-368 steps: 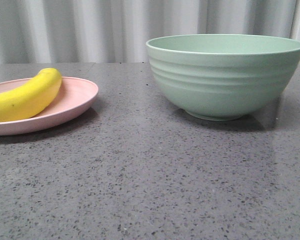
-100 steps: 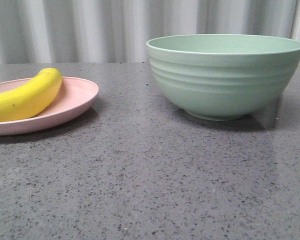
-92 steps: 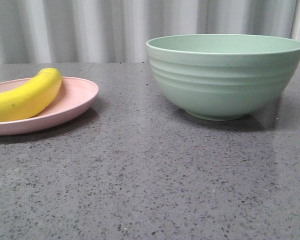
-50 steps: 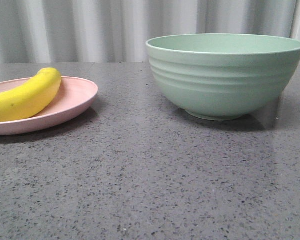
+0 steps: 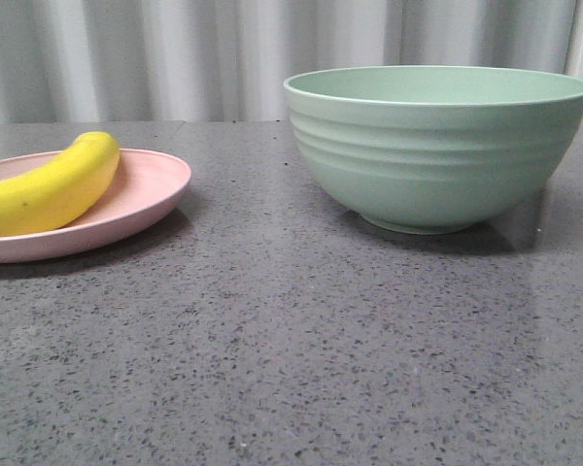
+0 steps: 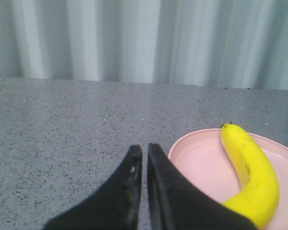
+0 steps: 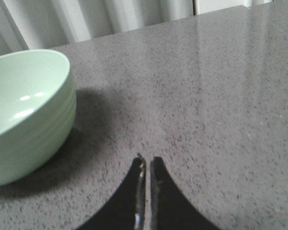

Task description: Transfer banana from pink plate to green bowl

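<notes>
From my front feed the banana [image 5: 51, 184] lies on the pink plate [image 5: 146, 194], its near end cut off at the frame edge; its long axis runs away from me toward the green bowl [image 5: 437, 146], well apart. My left gripper [image 6: 144, 149] and right gripper [image 7: 147, 161] both sit pinched together, empty.

looks like a staged lab or test bench, not a lived-in kitchen: a speckled grey stone-look tabletop [image 5: 291, 369] backed by a plain pale pleated curtain [image 5: 175, 58]. on it stand only 1 pink plate [image 5: 151, 184] and 1 green bowl [image 5: 437, 146].
</notes>
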